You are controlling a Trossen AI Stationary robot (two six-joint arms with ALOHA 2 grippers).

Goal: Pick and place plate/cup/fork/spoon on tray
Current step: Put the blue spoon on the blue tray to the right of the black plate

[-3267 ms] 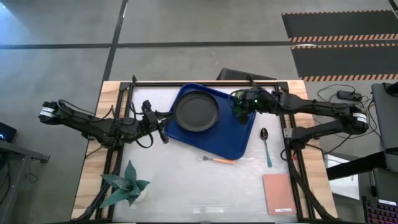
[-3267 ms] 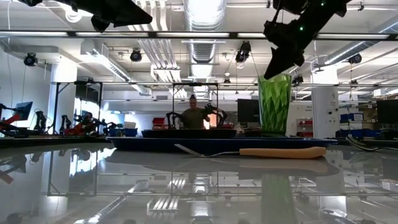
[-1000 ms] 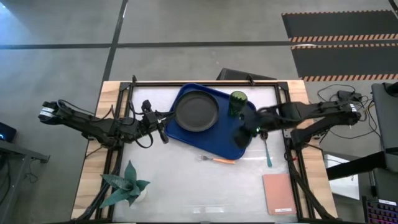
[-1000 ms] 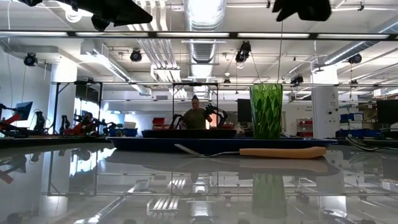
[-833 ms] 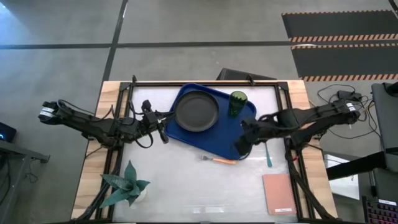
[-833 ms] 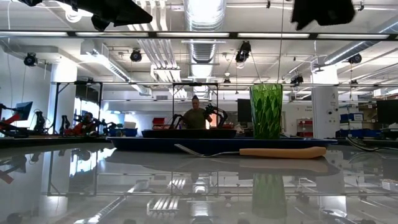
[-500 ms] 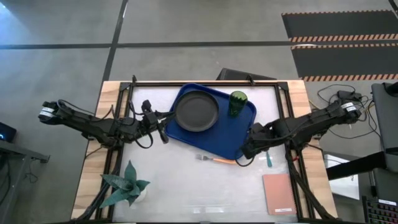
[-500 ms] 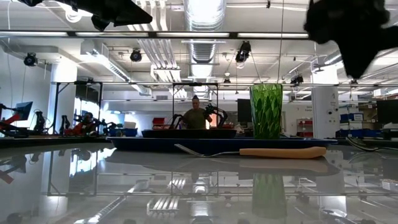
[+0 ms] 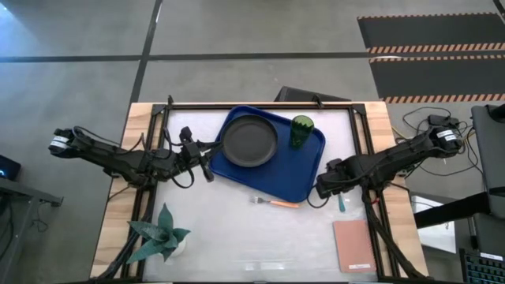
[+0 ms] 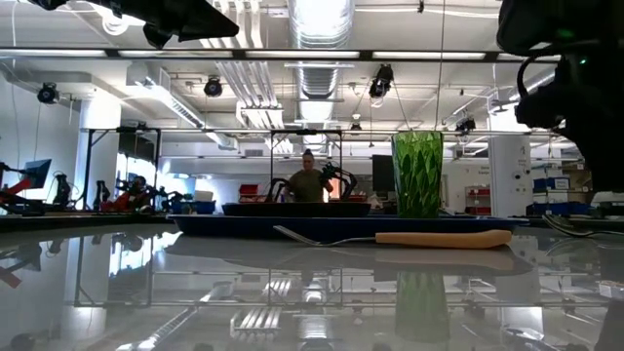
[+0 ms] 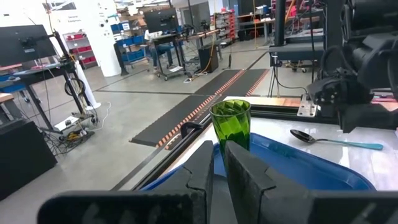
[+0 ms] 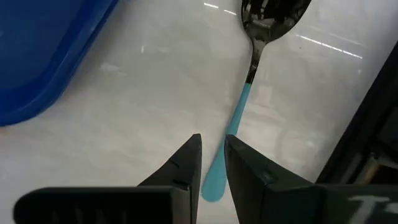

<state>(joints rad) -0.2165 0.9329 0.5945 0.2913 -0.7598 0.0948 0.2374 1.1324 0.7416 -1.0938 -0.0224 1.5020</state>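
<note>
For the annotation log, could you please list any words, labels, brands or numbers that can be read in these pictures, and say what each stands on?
None can be read.
The white pillar in the left wrist view carries small signs, too blurred to read.
The plate, cup, fork, spoon and tray show no print.

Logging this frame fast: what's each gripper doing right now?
Left gripper: shut, empty, beside the tray.
Right gripper: nearly shut, empty, over the spoon handle.
</note>
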